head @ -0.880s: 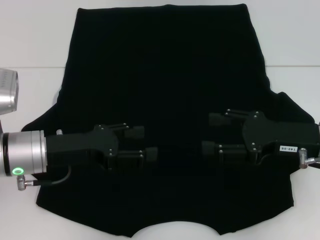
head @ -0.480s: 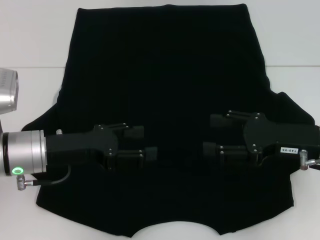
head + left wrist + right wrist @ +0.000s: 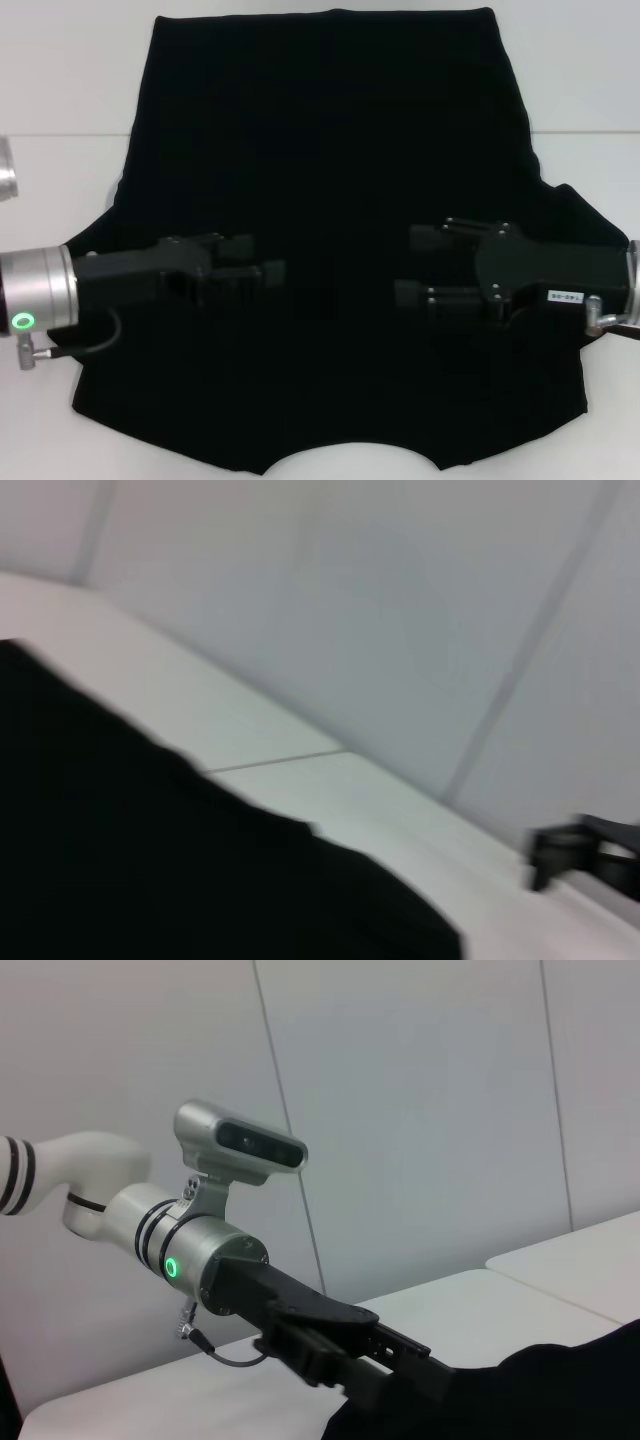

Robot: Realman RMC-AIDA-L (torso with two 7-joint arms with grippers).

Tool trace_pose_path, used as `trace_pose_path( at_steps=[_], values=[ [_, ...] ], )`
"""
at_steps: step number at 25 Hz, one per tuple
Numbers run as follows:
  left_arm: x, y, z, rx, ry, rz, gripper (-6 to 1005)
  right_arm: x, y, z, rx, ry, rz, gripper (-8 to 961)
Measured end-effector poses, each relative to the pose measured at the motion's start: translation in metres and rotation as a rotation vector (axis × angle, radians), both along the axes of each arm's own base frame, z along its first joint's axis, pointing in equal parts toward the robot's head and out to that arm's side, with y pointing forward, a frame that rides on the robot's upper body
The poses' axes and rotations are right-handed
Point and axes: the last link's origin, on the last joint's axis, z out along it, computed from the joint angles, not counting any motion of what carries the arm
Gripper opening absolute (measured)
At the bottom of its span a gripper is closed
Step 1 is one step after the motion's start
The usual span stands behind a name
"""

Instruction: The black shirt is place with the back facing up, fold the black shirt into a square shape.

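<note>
1. While the shirt lies flat across the table, your left gripper hovers over it, jaws parted, holding nothing.
2. Your right gripper faces it, likewise spread and empty.

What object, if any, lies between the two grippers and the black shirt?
Nothing visible does. The black shirt lies spread flat on the white table, and both the left gripper and the right gripper hover directly over its lower half. No other object rests on the fabric.
</note>
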Motion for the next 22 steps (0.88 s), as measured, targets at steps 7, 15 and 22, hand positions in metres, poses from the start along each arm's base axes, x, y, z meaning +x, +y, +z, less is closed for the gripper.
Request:
trace_pose_path(
  at_steps=[7, 15, 22],
  values=[
    [-0.033, 0.012, 0.02, 0.115, 0.054, 0.241, 805, -0.012, 0.005, -0.013, 0.005, 0.008, -0.001, 848],
    [-0.077, 0.02, 0.053, 0.224, 0.122, 0.542, 798, -0.024, 0.012, -0.022, 0.002, 0.033, -0.008, 849],
    [-0.098, 0.026, 0.061, 0.295, 0.17, 0.703, 791, -0.026, 0.015, -0.022, 0.005, 0.036, -0.011, 849]
  ],
)
